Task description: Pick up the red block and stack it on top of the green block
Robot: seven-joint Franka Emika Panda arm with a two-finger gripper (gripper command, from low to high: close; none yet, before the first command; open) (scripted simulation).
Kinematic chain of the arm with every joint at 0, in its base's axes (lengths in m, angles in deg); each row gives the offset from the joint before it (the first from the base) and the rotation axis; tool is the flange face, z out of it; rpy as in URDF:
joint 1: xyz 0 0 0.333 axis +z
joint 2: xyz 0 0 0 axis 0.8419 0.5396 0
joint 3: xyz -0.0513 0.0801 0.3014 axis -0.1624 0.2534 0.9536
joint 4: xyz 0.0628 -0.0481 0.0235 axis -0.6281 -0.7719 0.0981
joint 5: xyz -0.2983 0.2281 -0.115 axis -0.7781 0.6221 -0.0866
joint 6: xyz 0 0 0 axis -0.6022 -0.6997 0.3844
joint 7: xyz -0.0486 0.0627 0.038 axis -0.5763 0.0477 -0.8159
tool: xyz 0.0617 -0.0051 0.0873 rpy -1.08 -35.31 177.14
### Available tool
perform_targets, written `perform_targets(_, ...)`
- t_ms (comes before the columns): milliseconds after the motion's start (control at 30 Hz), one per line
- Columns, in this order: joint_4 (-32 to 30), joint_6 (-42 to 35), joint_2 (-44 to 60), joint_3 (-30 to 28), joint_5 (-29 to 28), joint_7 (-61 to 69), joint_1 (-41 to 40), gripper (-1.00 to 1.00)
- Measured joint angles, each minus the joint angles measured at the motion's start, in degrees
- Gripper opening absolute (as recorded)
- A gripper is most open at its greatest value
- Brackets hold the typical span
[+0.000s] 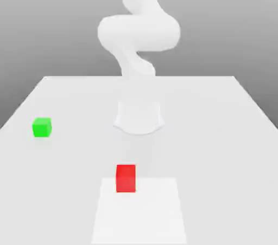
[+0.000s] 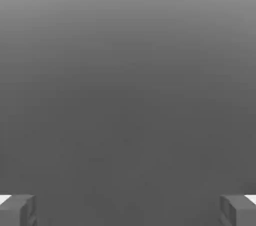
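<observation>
Hand (image 2: 128, 210) sits wide open w/ nothing between its fingertips (image 2: 17, 210); in the hand view we see the two tips far apart against plain grey, no block in sight. Red block (image 1: 126, 178) rests on the table (image 1: 217, 130) near the front edge, roughly mid-width, at the back edge of a paler square patch (image 1: 157, 217). Green block (image 1: 42, 127) sits well apart from it, toward the table's edge on the exterior view's left, further back.

We judge the step in hand is the approach to the red block, not yet begun in earnest. To do it well: bring the hand above the block, align fingers w/ two opposite faces, descend straight, close only once the tips straddle it.

Hard to make out: the arm (image 1: 138, 32) is pale against the backdrop, its lower links blend w/ the table, so hand height and tilt are unclear to us.
</observation>
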State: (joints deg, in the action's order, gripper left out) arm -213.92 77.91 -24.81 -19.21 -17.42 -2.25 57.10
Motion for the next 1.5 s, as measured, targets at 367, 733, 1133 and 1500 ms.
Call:
perform_targets(367, -19.7, 15.0, 19.0, -1.9, -1.5, 2.4, -1.2, 0.00)
perform_targets(733, -31.2, 37.5, 47.7, -2.4, 2.2, 7.7, -2.4, 0.00)
perform_targets(1133, -31.3, 37.1, 47.2, -1.5, 1.4, 7.1, -3.5, -1.00)
perform_targets(1500, -32.2, 24.7, 33.1, -6.9, -4.6, -1.6, -14.3, -1.00)
